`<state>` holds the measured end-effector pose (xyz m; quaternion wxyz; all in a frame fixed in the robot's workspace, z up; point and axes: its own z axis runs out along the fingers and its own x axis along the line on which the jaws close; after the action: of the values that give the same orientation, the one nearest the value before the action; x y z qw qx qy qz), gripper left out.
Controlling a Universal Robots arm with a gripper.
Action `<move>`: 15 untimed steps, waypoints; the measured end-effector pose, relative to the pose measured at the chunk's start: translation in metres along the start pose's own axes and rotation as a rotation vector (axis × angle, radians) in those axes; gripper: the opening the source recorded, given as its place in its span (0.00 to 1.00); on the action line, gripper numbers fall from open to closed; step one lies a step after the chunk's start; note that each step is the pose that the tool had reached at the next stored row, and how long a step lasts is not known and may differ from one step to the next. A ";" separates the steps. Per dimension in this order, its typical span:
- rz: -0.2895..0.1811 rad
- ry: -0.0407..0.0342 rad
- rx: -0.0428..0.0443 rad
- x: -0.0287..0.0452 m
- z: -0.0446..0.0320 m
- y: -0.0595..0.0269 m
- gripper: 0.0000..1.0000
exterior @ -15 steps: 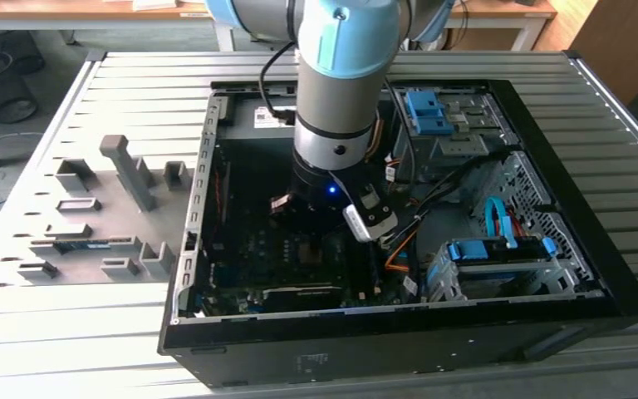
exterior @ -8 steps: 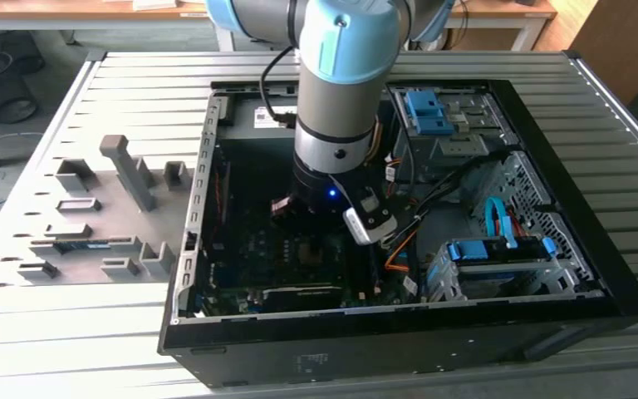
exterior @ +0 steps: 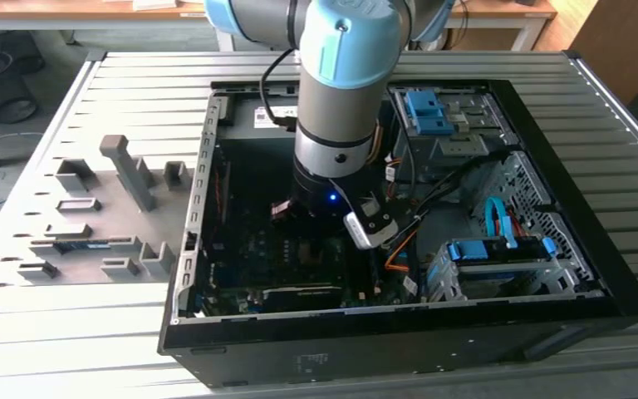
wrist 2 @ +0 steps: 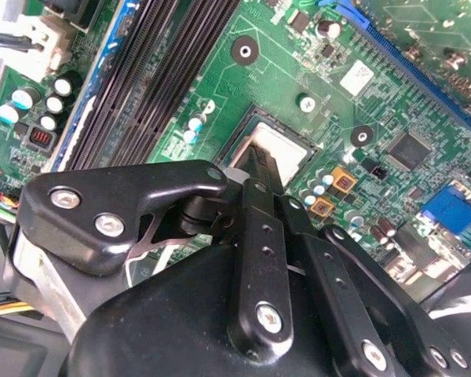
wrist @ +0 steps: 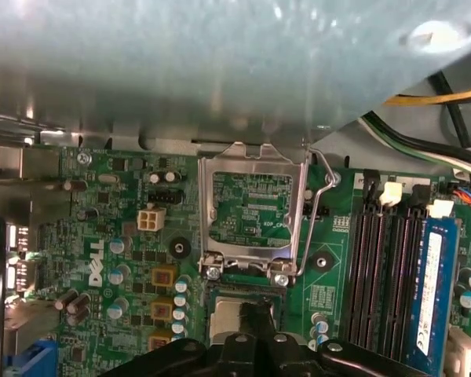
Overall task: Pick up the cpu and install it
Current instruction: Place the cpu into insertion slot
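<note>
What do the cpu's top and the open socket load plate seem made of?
The cpu: top looks like metal, pale silver-grey with a smooth, dull sheen that catches the light. The socket load plate: probably bare stamped sheet metal, bright and reflective, with bent tabs and a cut-out window; which alloy cannot be told.

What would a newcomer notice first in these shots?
In the exterior view, the big blue-and-grey arm reaches down into the open black PC case. In the second wrist view, the black pincer is right at the silver cpu, which lies in its socket on the green motherboard. In the first wrist view, the metal socket frame stands flipped open beside it.
</note>
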<state>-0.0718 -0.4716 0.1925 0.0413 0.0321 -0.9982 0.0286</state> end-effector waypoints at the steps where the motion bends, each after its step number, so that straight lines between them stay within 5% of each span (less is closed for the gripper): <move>1: 0.000 0.0000 -0.0001 0.0000 0.0000 0.0000 0.10; 9: 0.000 -0.0003 -0.0022 0.0004 -0.0063 -0.0008 0.10; 15: -0.001 -0.0008 -0.0120 0.0010 -0.0053 -0.0105 0.10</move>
<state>-0.0717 -0.4817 0.1984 0.0411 0.0324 -0.9984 0.0226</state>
